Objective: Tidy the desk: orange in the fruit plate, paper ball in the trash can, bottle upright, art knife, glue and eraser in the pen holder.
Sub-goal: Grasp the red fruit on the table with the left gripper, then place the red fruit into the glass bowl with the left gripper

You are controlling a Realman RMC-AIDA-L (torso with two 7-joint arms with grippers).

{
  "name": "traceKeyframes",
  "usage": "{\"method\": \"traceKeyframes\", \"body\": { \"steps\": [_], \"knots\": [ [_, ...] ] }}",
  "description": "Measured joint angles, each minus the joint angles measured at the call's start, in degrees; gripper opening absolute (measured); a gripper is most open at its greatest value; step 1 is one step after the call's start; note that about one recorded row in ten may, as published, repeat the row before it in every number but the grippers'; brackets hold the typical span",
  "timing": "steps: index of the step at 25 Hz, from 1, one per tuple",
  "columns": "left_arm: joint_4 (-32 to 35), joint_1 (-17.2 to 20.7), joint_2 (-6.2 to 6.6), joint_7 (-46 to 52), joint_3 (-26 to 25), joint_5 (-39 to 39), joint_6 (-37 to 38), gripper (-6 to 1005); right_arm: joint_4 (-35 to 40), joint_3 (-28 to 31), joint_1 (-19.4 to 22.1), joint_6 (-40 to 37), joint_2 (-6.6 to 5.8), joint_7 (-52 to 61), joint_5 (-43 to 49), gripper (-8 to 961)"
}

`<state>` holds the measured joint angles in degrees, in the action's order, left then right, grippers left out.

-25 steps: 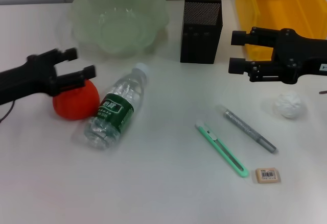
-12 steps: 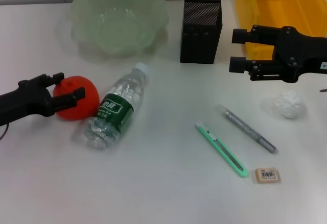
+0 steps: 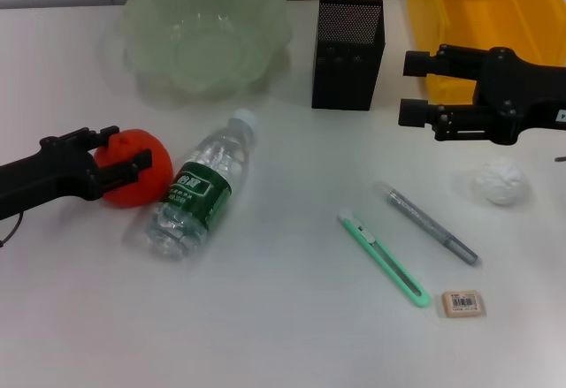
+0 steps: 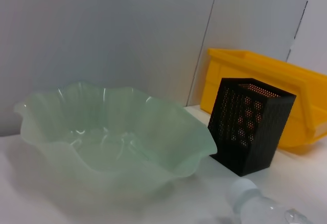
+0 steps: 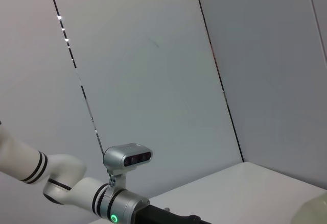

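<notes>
left gripper (image 3: 110, 155) sits low at the orange (image 3: 134, 167), fingers narrow on either side of it, apparently gripping; the fruit lies between the jaws, just beside the fallen bottle (image 3: 200, 187). judgement: lift straight up before swinging, to clear the bottle, then carry beyond the jaws to the fruit plate (image 3: 205, 30). right gripper (image 3: 423, 87) idles, jaws wide, paper ball (image 3: 500, 182) below it.

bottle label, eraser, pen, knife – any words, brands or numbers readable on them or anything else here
Nothing can be quoted.
bottle: green label with white characters, too blurred to read.
eraser: a printed barcode-like mark, too small to read.
glue pen: no legible marking.
art knife: no legible marking.
pen holder, bowl, yellow bin, orange and paper ball: no text visible.
</notes>
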<state>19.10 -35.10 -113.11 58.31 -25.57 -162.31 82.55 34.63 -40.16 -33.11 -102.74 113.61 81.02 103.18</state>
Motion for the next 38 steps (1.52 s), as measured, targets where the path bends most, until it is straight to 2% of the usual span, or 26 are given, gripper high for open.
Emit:
{"method": "traceKeyframes", "body": {
  "steps": [3,12,16,18,21,24,27,28,29,32,33,34,35,36,38],
  "knots": [
    [0.0,-0.1,-0.22,-0.6,0.0,0.8,-0.4,701,0.0,0.0,0.4,0.0,0.02,-0.1,0.0,825],
    [0.1,-0.1,-0.06,-0.5,0.0,2.3,-2.4,489,0.0,0.0,0.8,0.0,0.03,-0.1,-0.3,826],
    [0.2,-0.4,0.3,-0.3,0.0,5.6,1.7,345,-0.2,0.3,1.0,0.0,0.03,-0.6,-0.3,826],
    [0.1,-0.5,0.77,-0.5,0.0,11.5,8.6,264,-0.2,1.0,1.4,0.0,0.09,-0.6,-0.4,826],
    [0.1,-1.2,0.96,-0.5,0.0,18.7,13.4,205,-0.3,1.3,1.9,0.0,0.17,-0.7,-0.4,826],
    [0.1,-2.1,0.95,-0.6,0.0,22.1,14.0,187,-0.3,1.3,2.1,0.0,0.34,-0.7,-0.4,826],
    [0.2,-5.1,0.4,-1.7,0.2,24.8,11.6,169,-0.4,1.3,2.4,0.0,0.79,-0.7,-0.4,826],
    [0.1,-7.4,-0.33,-2.4,1.2,25.1,8.5,167,-0.4,1.3,2.5,0.0,1.06,-0.7,-0.4,826],
    [0.1,-7.4,-0.33,-2.4,1.2,25.1,8.5,165,-0.4,1.3,2.5,0.0,1.06,-0.7,-0.4,826],
    [0.1,-11.9,-1.91,-2.8,5.1,25.2,-0.3,160,-0.4,1.3,2.7,0.0,1.39,-0.7,-0.4,826],
    [0.1,-14.7,-3.17,-2.8,8.0,25.2,-6.8,158,-0.4,1.3,2.8,-0.1,1.55,-0.7,-0.4,826],
    [0.1,-14.7,-3.17,-2.8,8.0,25.2,-6.8,156,-0.4,1.3,2.8,-0.1,1.55,-0.7,-0.4,826],
    [0.2,-16.8,-4.19,-2.7,10.3,25.2,-11.4,154,-0.4,1.3,2.9,-0.2,1.62,-0.7,-0.4,826],
    [0.2,-16.8,-4.19,-2.7,10.3,25.2,-11.4,153,-0.4,1.3,2.9,-0.2,1.62,-0.7,-0.4,826],
    [-0.4,-19.6,-5.29,-2.8,13.2,25.3,-18.2,149,-0.4,1.3,2.9,-0.1,1.94,-0.7,-0.4,826]
  ]
}}
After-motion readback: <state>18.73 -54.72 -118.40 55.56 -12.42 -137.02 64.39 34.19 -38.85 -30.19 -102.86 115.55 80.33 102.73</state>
